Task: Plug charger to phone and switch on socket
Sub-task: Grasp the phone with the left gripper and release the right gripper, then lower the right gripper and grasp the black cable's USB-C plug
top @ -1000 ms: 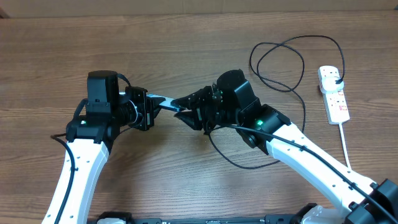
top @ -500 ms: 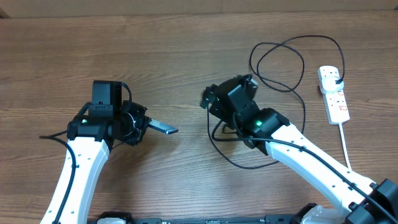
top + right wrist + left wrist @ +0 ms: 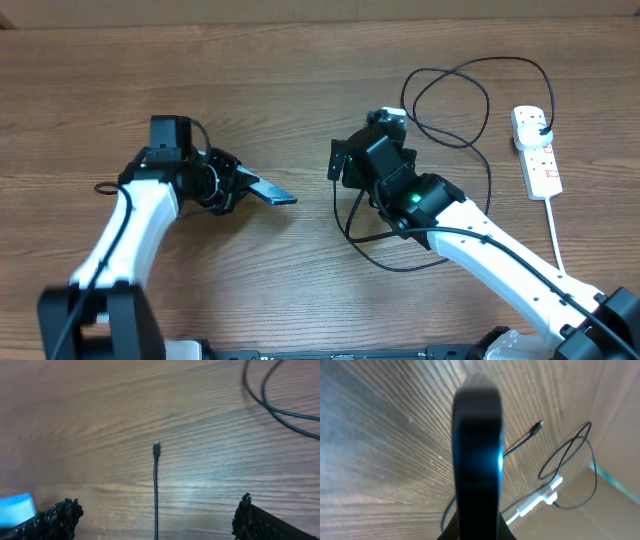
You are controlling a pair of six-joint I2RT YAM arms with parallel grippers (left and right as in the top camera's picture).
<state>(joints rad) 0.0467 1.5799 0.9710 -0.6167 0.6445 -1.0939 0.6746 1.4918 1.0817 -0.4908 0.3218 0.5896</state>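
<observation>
Now, left of centre on the wooden table (image 3: 300, 70), the left gripper (image 3: 232, 185) is clamped on one end of the phone (image 3: 270, 191). The handset is held clear of the surface, and its free end tilts toward the other arm. From the left wrist the phone shows only as a dark, blurred slab seen edge-on.

Opposite, the right gripper (image 3: 155, 512) hangs over the table with its jaws wide apart. Its dark padded fingers (image 3: 55, 516) sit at either lower corner of the wrist view and grip nothing. Between them on the wood lies the charger (image 3: 447, 100), its thin black cable running up to the connector tip (image 3: 156, 447). The tip lies bare on the table, well apart from the phone, a pale blue corner of which shows at the left edge of that view.

Farther right, the cable loops across the table to its white plug (image 3: 540, 125), seated in the far end of the socket (image 3: 537, 152). The socket's white lead (image 3: 553, 225) trails toward the near edge. Whether the socket is switched on cannot be told.
</observation>
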